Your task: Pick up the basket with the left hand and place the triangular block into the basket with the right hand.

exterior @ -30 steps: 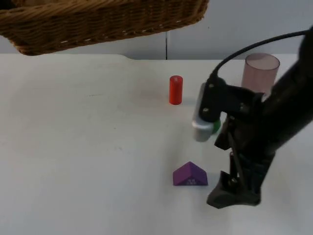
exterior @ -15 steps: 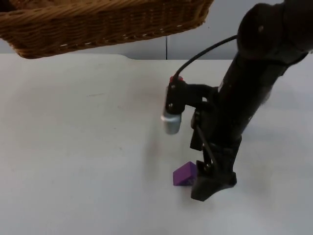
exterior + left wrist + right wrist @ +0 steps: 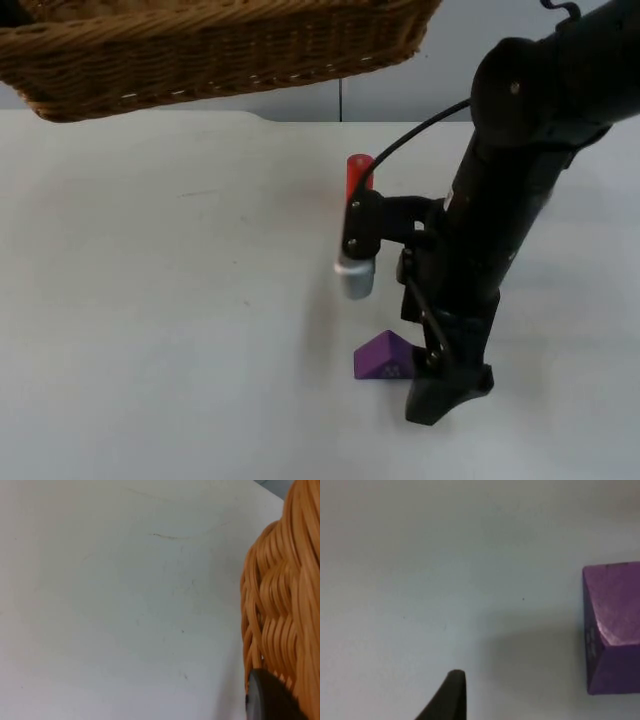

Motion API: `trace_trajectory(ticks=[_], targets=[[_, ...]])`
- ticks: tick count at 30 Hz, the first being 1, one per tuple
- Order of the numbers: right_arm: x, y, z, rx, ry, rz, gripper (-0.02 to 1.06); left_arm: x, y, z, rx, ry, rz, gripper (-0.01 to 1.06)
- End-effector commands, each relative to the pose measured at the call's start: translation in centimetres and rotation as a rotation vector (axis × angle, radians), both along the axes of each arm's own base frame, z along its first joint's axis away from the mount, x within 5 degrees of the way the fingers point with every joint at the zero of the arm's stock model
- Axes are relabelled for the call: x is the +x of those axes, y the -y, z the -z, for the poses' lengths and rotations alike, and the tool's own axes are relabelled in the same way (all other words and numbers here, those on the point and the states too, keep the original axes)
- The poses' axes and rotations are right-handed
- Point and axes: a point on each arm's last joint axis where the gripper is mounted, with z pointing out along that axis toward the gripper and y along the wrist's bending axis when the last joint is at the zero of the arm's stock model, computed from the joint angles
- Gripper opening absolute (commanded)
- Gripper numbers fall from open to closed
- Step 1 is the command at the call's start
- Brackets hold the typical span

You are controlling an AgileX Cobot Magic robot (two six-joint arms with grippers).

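Down at the table's near edge, right gripper just beside the purple triangular block, block lying toward the left arm's side, finger spread impossible to tell; left gripper clamped on the wicker basket, aloft, well apart.

The basket is woven of brown wicker, ribbed and rough, with a slight sheen on the strands. The purple triangular block looks matt and smooth, faintly scuffed on one face. The red cylinder appears smooth. The white tabletop is matt, lightly scratched.
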Motion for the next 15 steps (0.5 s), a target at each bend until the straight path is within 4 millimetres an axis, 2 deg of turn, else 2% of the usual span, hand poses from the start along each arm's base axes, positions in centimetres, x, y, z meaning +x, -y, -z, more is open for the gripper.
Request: trace_trajectory(ticks=[1,15], targets=[[-0.1,-0.6,-0.3,0.012,0.015,-0.009,1.00,-0.1,0.2,-0.8,-0.021,0.041,-0.013,0.00],[0.2,-0.7,0.9,0.017,0.037,0.001,1.00,-0.1,0.2,-0.8,-0.035,0.040,-0.016,0.00]])
